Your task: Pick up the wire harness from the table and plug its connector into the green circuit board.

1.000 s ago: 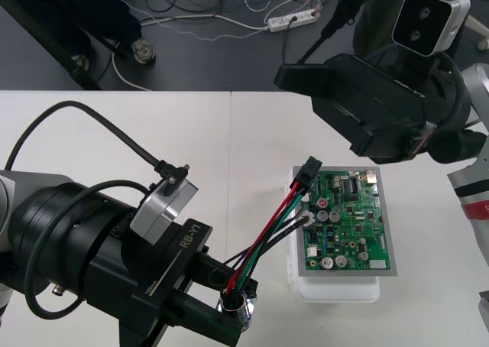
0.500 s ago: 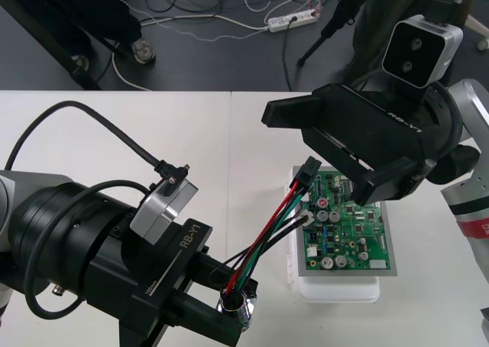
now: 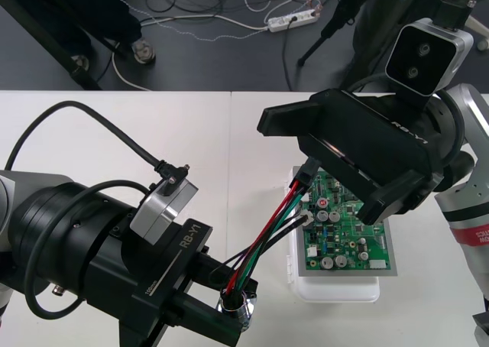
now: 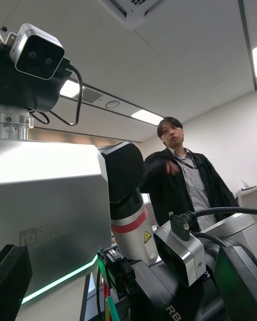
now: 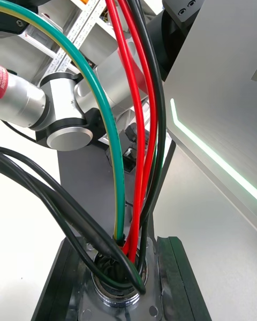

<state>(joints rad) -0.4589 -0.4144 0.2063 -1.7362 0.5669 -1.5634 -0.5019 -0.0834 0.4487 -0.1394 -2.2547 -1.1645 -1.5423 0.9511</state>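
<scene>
Overhead and close wrists, harness (image 3: pixel 269 226) shared

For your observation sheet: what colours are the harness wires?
The harness has red, green and black wires; the left wrist view shows them best.

We read "RB-Y1" in white on the left gripper's (image 3: pixel 235 306) black body, and a faint "RAINBOW ROBOTICS" on a silver casing (image 4: pixel 48 230).

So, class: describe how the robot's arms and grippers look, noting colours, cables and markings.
Left arm: thick black cylinder with a looping black cable. Right arm: silver with a red ring. Left gripper: black, white RB-Y1 lettering. Right gripper: black, angular. Each carries a silver camera.
</scene>
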